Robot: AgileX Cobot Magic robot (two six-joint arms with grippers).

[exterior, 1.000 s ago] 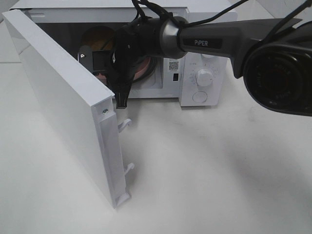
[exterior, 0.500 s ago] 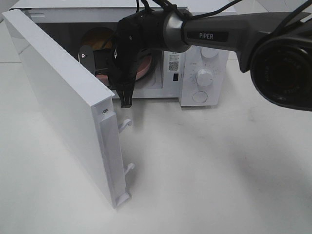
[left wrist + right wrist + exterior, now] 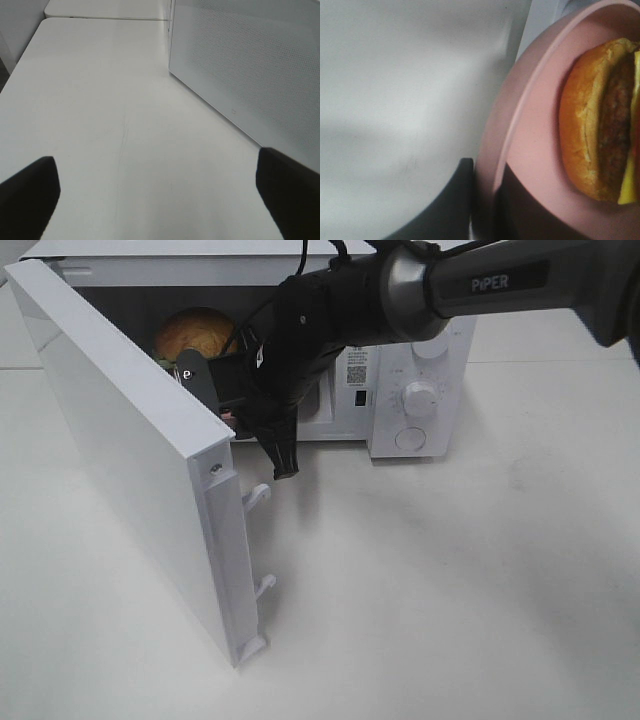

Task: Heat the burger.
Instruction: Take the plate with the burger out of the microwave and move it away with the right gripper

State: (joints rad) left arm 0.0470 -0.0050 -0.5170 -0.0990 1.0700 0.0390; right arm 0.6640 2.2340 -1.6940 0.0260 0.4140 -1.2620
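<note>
Since the earlier frame, the right arm has swung lower and away from the open microwave door, uncovering the burger (image 3: 194, 332) deep in the cavity of the microwave (image 3: 420, 360), near its hinge-side rear corner. Right gripper (image 3: 283, 462) points downward just outside the cavity's front edge; in the right wrist view its jaws are pressed onto the rim of the pink plate (image 3: 520, 130), on which the burger (image 3: 597, 120) sits, bun, patty and cheese visible. Left gripper (image 3: 155, 200) hangs over the bare tabletop (image 3: 100, 100) with jaws spread wide, holding nothing, beside the outer face of the open door (image 3: 130, 460).

Step in hand, as judged: seating the plate fully inside and letting go. To do it well, the plate should rest flat on the cavity floor before the jaws part; release first, then withdraw straight out along the plate's rim line, so the rim is not dragged forward. The fingers must clear the door's latch hooks (image 3: 258, 498) at its free edge. Only afterwards should the door be swung shut and the dial (image 3: 420, 398) turned.
</note>
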